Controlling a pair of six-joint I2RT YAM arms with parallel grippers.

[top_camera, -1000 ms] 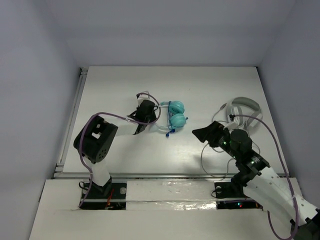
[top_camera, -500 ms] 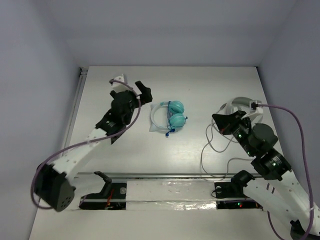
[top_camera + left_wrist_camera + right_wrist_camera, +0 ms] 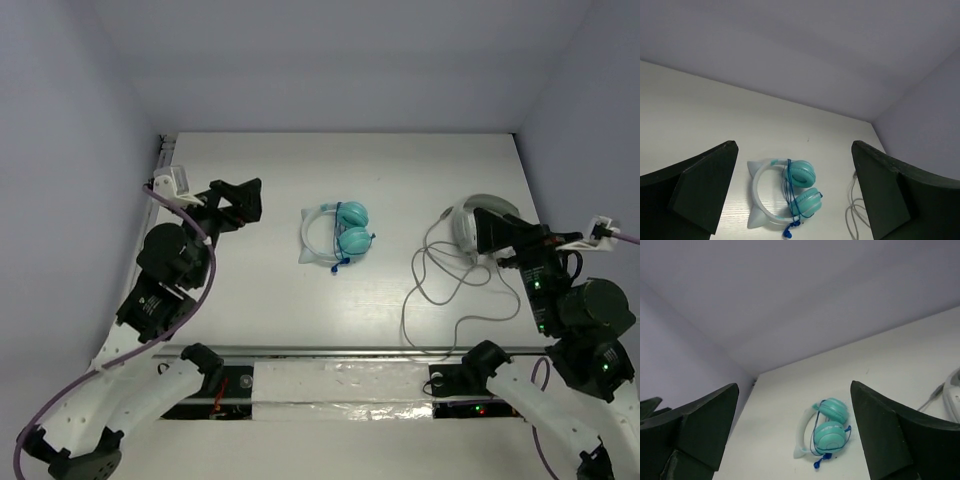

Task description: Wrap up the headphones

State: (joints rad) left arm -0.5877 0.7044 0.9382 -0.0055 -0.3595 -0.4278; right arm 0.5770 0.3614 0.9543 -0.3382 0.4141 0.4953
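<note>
The headphones (image 3: 338, 236) lie flat near the middle of the table, with teal earcups side by side and a white headband with cat ears. Their thin blue cord is wound across the earcups, and its plug end sticks out toward the near side. My left gripper (image 3: 248, 200) hangs open to their left, well apart from them. My right gripper (image 3: 484, 231) is open far to their right, over the other headset. In the left wrist view the headphones (image 3: 785, 192) show between the wide fingers of the left gripper (image 3: 793, 145). The right wrist view shows the headphones (image 3: 827, 432) far below the right gripper (image 3: 794, 385).
Larger grey-white headphones (image 3: 478, 212) lie at the right, partly under my right gripper. Their grey cable (image 3: 437, 290) loops toward the near edge. White walls close in the table at the back and on both sides. A rail (image 3: 145, 235) runs along the left edge.
My left gripper let go at the headband, opened and drew back to the left. My right gripper moved right and away from the teal headphones. The headphones stayed put.
</note>
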